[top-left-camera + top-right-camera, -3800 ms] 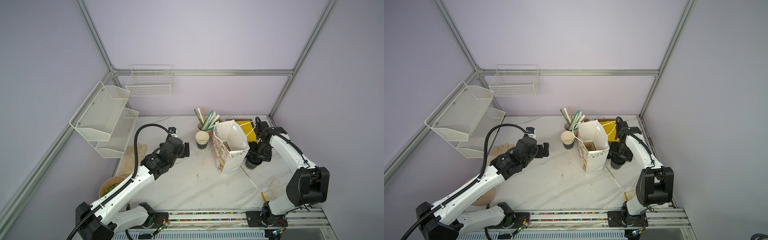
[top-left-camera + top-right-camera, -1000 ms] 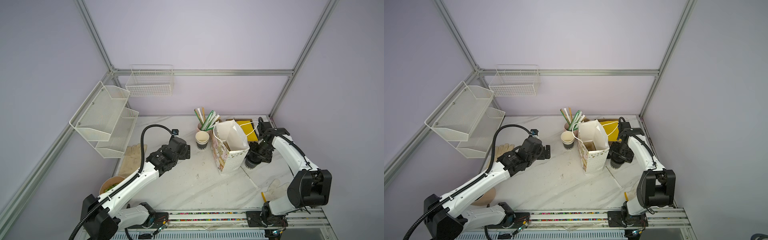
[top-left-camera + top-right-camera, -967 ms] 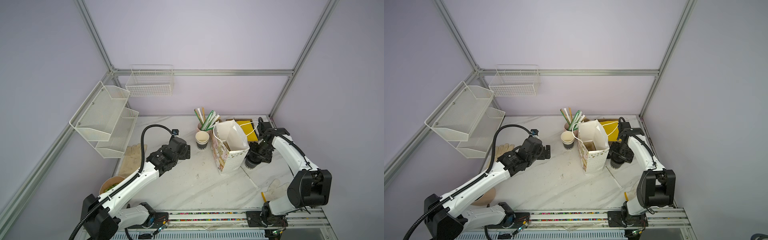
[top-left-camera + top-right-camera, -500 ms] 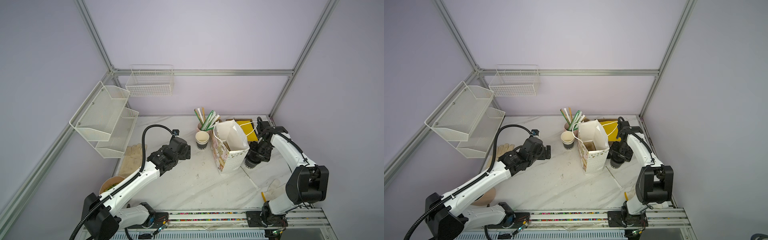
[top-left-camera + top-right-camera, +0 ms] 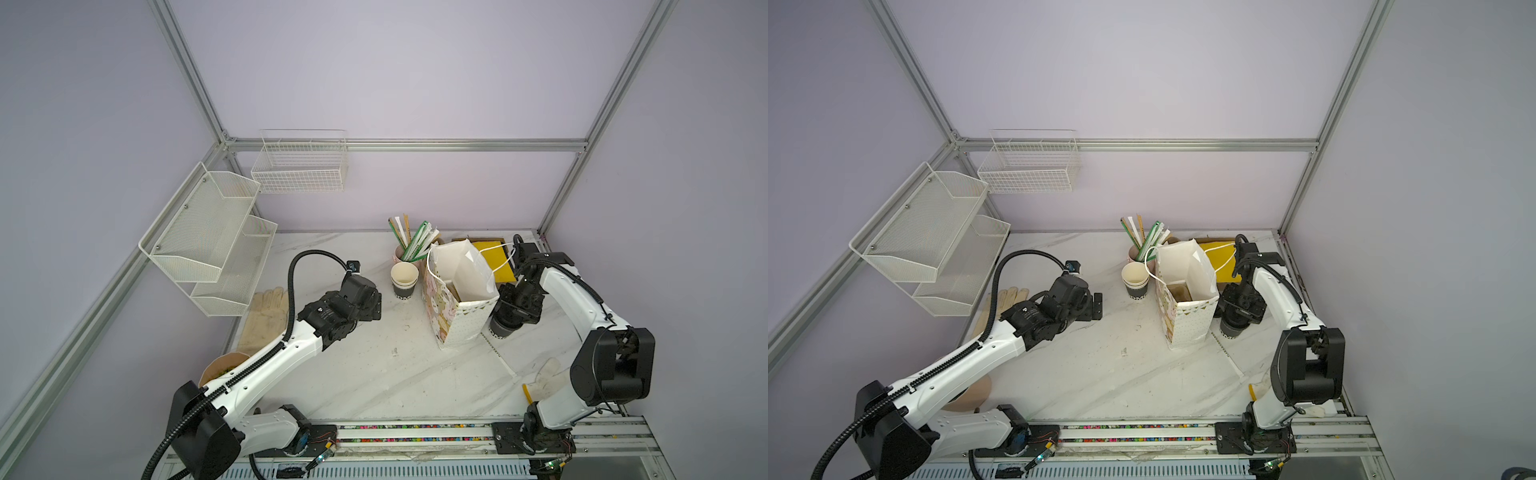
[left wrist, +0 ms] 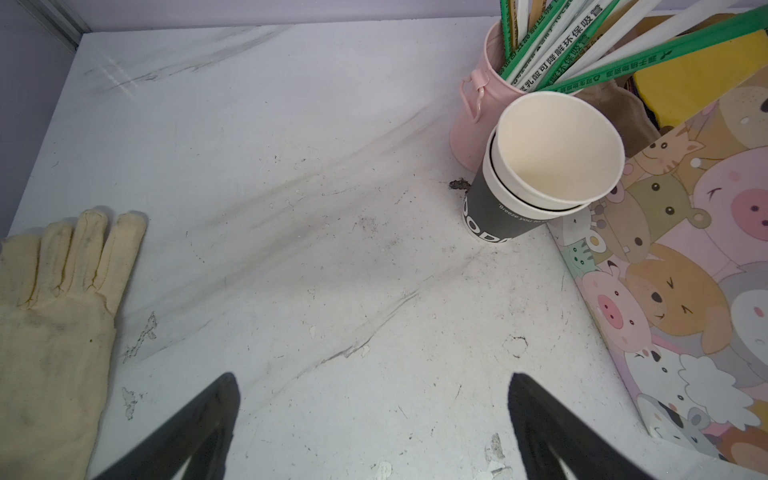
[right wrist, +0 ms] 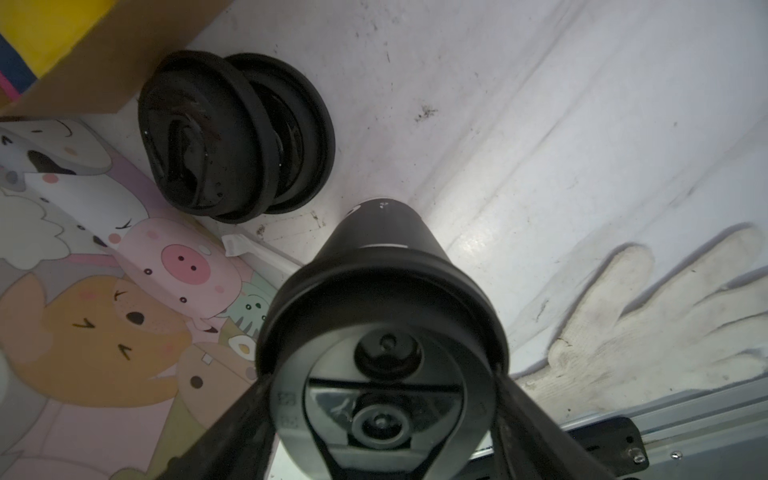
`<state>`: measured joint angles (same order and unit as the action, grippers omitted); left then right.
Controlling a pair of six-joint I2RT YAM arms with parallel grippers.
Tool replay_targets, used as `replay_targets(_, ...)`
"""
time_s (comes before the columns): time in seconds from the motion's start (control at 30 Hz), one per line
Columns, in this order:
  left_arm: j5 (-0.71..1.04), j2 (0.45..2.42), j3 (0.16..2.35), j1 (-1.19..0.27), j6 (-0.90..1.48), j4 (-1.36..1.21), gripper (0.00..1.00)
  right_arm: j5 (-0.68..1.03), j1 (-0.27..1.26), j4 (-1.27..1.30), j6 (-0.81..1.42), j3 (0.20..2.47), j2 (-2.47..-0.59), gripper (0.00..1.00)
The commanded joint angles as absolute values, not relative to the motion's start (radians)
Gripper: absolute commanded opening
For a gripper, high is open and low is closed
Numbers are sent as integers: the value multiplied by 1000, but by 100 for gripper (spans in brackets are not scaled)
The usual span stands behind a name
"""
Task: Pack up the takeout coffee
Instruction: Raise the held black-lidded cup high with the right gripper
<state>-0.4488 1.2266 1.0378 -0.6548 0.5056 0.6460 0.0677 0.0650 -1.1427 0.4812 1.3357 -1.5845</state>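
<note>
In both top views we see the takeout coffee (image 5: pixel 500 330) (image 5: pixel 1230 331) standing upright on the tabletop (image 5: pixel 374 374), just beside the right-hand wall of the paper bag (image 5: pixel 461 320). The right arm (image 5: pixel 569 299) bends down over it and hides its top, and from up here we cannot tell how the right jaws stand. The left arm (image 5: pixel 286 349) reaches toward the middle with the left jaws above bare marble, apart from the stack of cups (image 5: pixel 404 282), which stands in front of the pink cup of straws (image 5: pixel 409 249). In the left wrist view we find the left jaws spread wide with nothing between them. The stack of cups sits ahead against the bag's cartoon-animal side, and a cream glove (image 6: pixel 54 311) lies flat on the tabletop. In the right wrist view the coffee's black lid (image 7: pixel 382 316) fills the foreground. The right jaws are closing around its rim from both sides, not yet holding the cup, while its black wall tapers down to the tabletop. The bag is close beside it, a pile of spare lids (image 7: pixel 232 137) lies near, and a white glove (image 7: pixel 644 324) rests further off.
</note>
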Motion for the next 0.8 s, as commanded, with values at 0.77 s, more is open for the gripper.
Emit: replay_targets(0.77,-425,1227,1150,-648,522,643,100,-2,60,-1195,446,1348,-1417,69)
